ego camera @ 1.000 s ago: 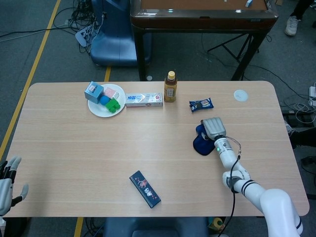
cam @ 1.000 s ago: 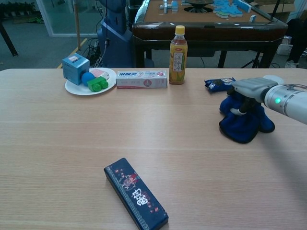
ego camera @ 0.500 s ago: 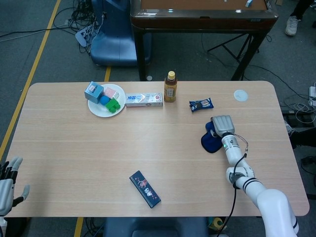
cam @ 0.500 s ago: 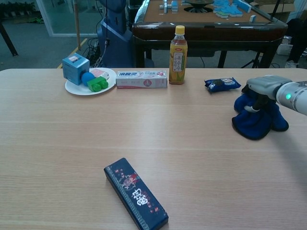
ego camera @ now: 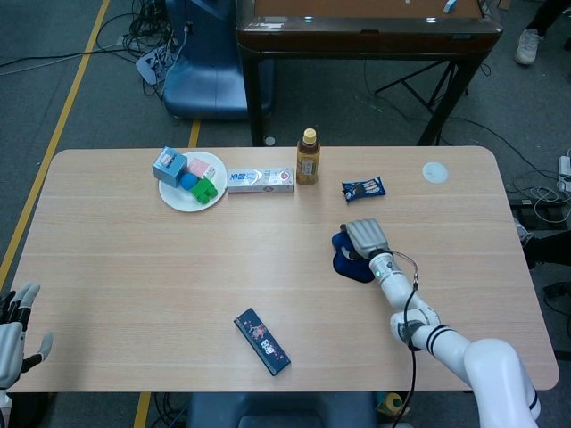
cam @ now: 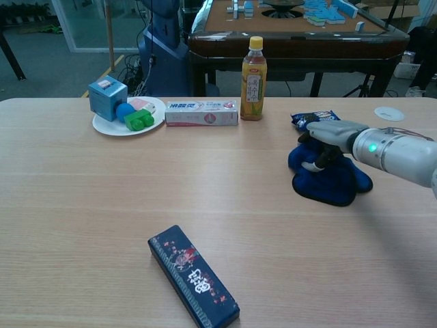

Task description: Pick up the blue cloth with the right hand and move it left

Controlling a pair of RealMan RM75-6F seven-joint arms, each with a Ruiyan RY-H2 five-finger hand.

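Leftward since the last frame, my right hand grips the blue cloth, now right of centre on the table. At upper left, one white plate holds one blue box, one blue ball and one green block. My left hand, lower left, is spread.

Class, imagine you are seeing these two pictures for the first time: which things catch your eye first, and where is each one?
First comes the robot's right hand, gripping the blue cloth on the right part of the table. Next is the dark patterned box lying alone near the front edge. Along the far side stand a yellow-capped bottle, a toothpaste box and a white plate of small coloured things.
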